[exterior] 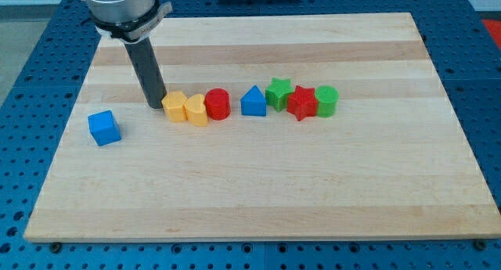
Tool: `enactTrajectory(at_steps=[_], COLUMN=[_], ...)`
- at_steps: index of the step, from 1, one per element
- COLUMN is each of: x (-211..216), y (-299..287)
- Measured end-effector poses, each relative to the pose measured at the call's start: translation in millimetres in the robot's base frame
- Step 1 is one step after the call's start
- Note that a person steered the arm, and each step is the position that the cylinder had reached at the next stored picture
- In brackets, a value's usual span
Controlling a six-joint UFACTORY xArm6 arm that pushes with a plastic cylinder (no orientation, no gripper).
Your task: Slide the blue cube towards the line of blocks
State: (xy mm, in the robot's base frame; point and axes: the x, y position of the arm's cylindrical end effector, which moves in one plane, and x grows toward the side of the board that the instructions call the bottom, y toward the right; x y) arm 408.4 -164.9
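The blue cube (104, 127) sits alone on the wooden board (258, 192) at the view's left. A line of blocks runs to its right: an orange hexagonal block (174, 106), a yellow block (196, 109), a red cylinder (217, 104), a blue triangular block (253, 102), a green star (278, 92), a red star (301, 103) and a green cylinder (326, 101). My tip (156, 105) stands just left of the orange block, up and to the right of the blue cube, apart from it.
The board lies on a blue perforated table (31, 82). The arm's grey metal body (119, 8) hangs over the board's top left corner.
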Motion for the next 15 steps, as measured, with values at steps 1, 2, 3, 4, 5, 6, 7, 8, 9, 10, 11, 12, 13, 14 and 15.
enactTrajectory(at_steps=[1, 2, 3, 4, 5, 6, 7, 8, 9, 10, 11, 12, 13, 14, 15], x=[2.2, 15.3, 6.6, -1.9, 0.9, 17.7, 64.0, 108.7, 119.7, 109.3, 81.3, 54.5, 50.1, 53.0, 57.5], y=[-15.2, -40.9, -80.9, -130.3, -139.3, -140.2, -139.6, -139.6, -129.9, -109.1, -96.8, -89.9, -88.6, -88.6, -86.0])
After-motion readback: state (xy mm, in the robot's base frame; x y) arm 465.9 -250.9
